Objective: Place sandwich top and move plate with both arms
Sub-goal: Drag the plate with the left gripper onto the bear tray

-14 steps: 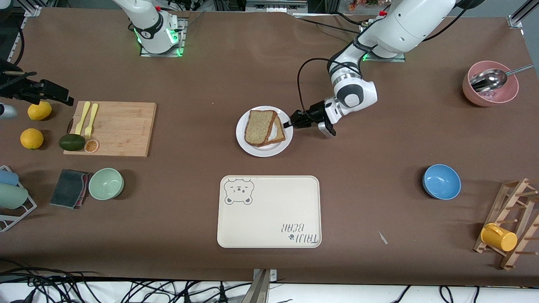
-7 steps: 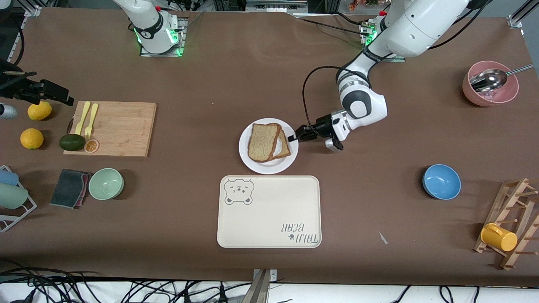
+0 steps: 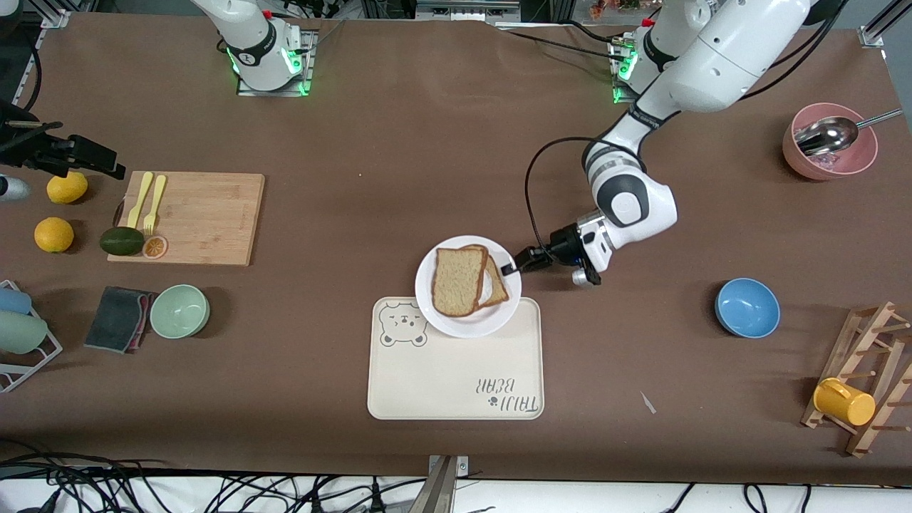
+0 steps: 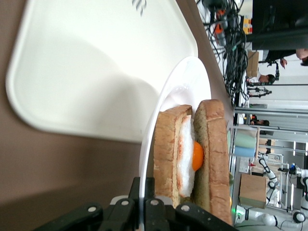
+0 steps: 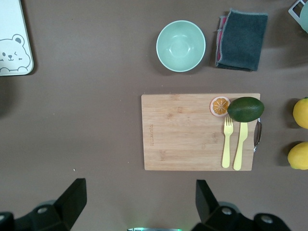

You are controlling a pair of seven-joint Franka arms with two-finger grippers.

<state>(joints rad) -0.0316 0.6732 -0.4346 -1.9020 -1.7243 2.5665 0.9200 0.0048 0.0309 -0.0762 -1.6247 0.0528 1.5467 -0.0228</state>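
Your left pincer point(image 3: 510, 268) was clamped tight on the rim of the round white plate point(image 3: 468, 324), at the edge toward the left arm's end of the desk point(image 3: 427, 142). That plate overlapped the edge of the cream rectangular tray with the bear drawing point(image 3: 456, 377) farthest from the front camera; whether it touched the tray you could not tell. On the plate, the speckled tan wholegrain sandwich top point(image 3: 458, 281) lay over the slice bearing a fried egg point(image 4: 186, 156), shifted off square. Your right pincer point(image 5: 139, 199) waited with its fingers spread wide and holding nothing, over the bare desk near the bamboo cutting board point(image 5: 199, 131), well apart from the tray.
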